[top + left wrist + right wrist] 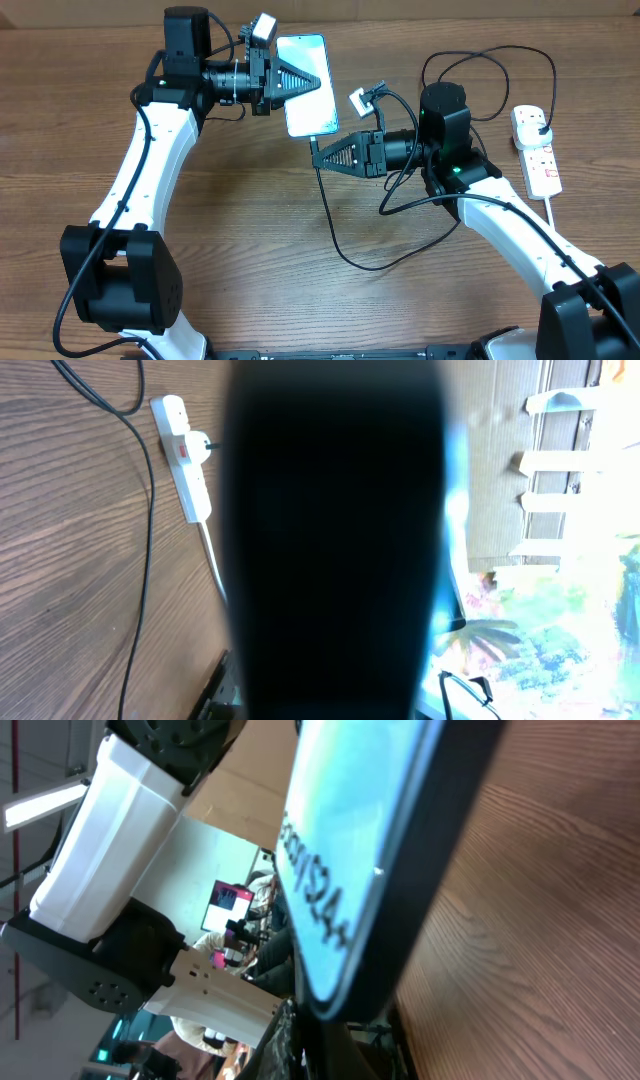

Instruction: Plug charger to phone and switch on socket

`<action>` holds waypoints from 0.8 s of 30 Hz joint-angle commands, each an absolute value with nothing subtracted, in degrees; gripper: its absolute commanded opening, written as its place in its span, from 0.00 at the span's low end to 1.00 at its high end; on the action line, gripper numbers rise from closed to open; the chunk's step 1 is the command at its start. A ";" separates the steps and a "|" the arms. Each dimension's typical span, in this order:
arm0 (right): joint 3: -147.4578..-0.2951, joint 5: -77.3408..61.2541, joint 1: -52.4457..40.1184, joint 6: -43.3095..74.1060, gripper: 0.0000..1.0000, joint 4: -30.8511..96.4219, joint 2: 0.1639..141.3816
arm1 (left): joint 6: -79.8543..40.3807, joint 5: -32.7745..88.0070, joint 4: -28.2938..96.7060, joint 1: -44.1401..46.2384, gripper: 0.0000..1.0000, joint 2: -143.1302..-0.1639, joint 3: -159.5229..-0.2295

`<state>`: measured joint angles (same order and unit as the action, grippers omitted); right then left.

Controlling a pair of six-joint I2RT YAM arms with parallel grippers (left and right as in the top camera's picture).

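Phone [350,870]: fills the right wrist view close up, lit screen with a black edge, tilted above the worktop [250,230]. From overhead it sits at the far middle, screen up.
Left tool [318,79]: clenched on the phone from its left side, fingers lying across the screen.
Right tool [318,157]: fingers drawn together on the charger's connector end, just beside the phone's near end. Whether the tip is seated in the phone cannot be told.
Charger [150,530]: thin black cable hanging from the right tool, looping over the worktop and round to a white plug in the socket.
Socket [537,152]: white strip at the right, well apart from the phone. Switch position cannot be told.
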<state>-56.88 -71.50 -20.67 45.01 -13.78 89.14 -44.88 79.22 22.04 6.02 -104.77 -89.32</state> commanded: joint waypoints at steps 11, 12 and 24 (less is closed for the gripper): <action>-57.82 -70.37 -18.68 48.01 0.04 -16.12 88.51 | -44.84 81.47 21.76 6.39 0.04 -103.77 -90.13; -57.82 -70.37 -18.68 48.01 0.04 -15.97 88.51 | -44.86 81.45 21.74 6.39 0.04 -103.77 -90.13; -57.82 -72.58 -18.96 48.01 0.04 -14.52 88.51 | -47.51 79.61 20.18 6.35 0.04 -103.77 -90.13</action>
